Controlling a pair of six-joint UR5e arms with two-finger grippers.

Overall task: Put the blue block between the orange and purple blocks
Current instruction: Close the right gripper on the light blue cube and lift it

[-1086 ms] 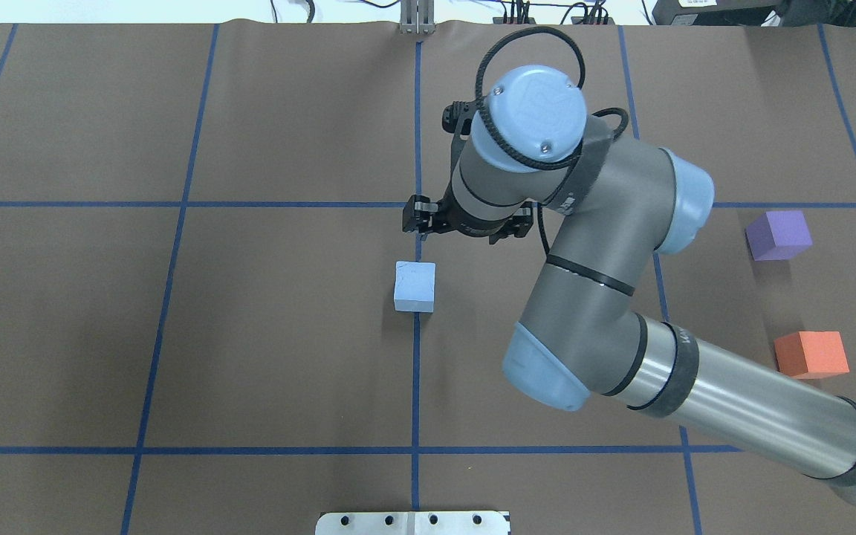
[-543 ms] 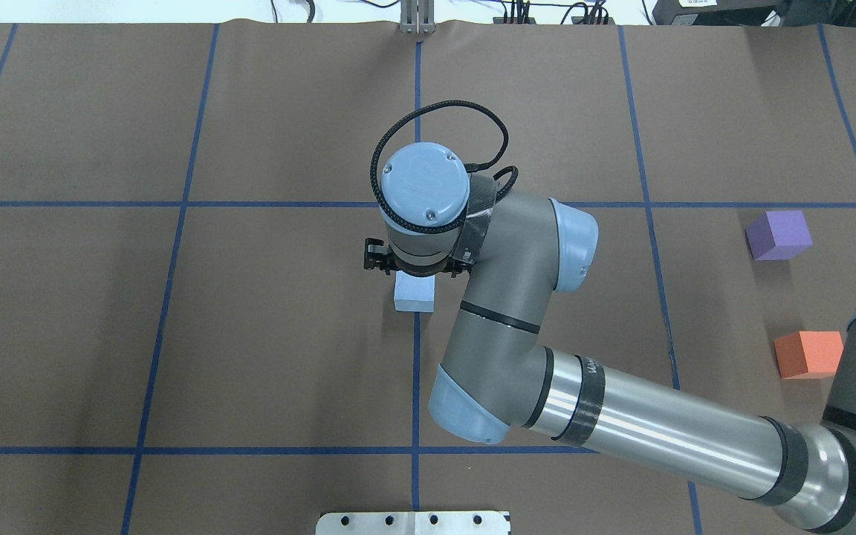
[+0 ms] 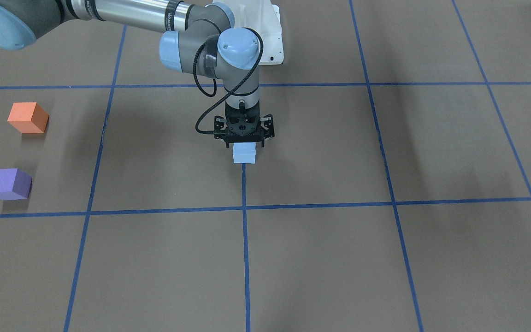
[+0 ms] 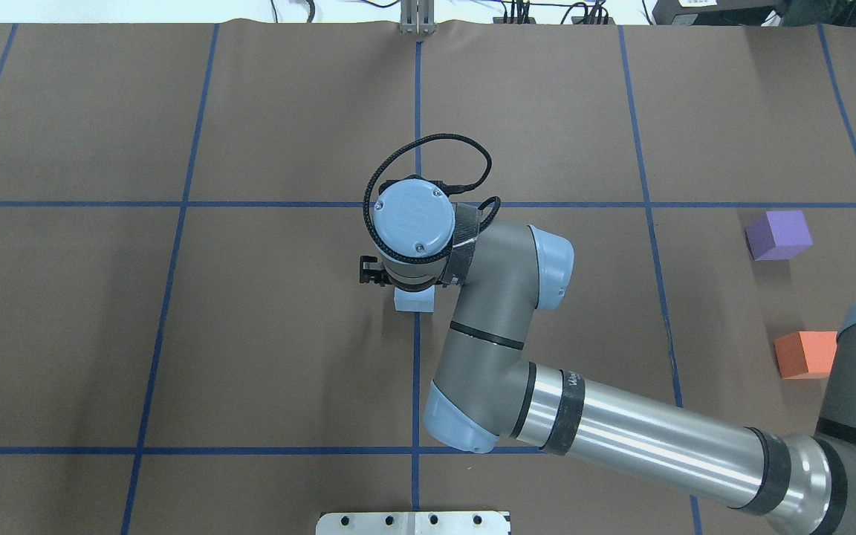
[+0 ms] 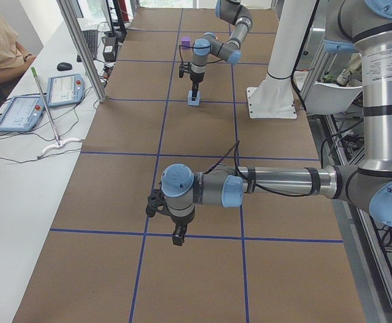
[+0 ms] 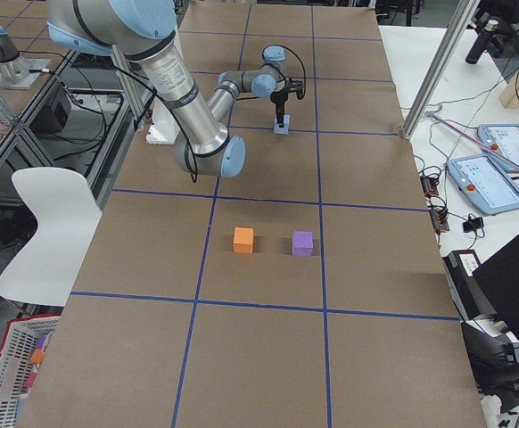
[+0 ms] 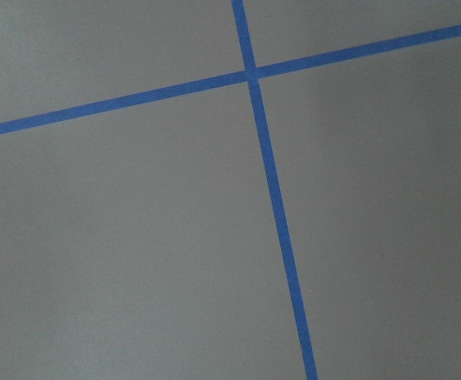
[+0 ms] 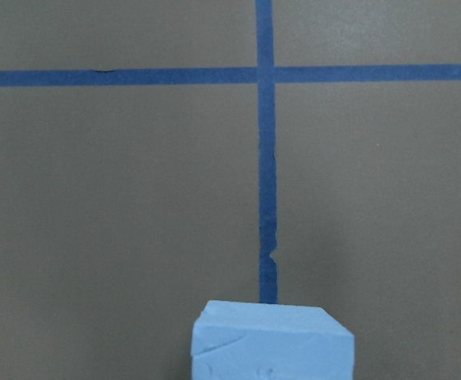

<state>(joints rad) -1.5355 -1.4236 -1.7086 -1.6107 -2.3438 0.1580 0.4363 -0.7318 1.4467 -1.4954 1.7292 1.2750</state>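
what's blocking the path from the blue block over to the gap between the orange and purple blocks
Nothing visible. The mat from the blue block to the gap between the orange block and purple block is bare, and the right pincer straddles the blue block directly.

Brown mat across the whole view, flat and plain. Two blue tape lines on it: one line rising from left edge to right edge, other line from top to bottom, leaning right. Crossing near the top, just right of middle.
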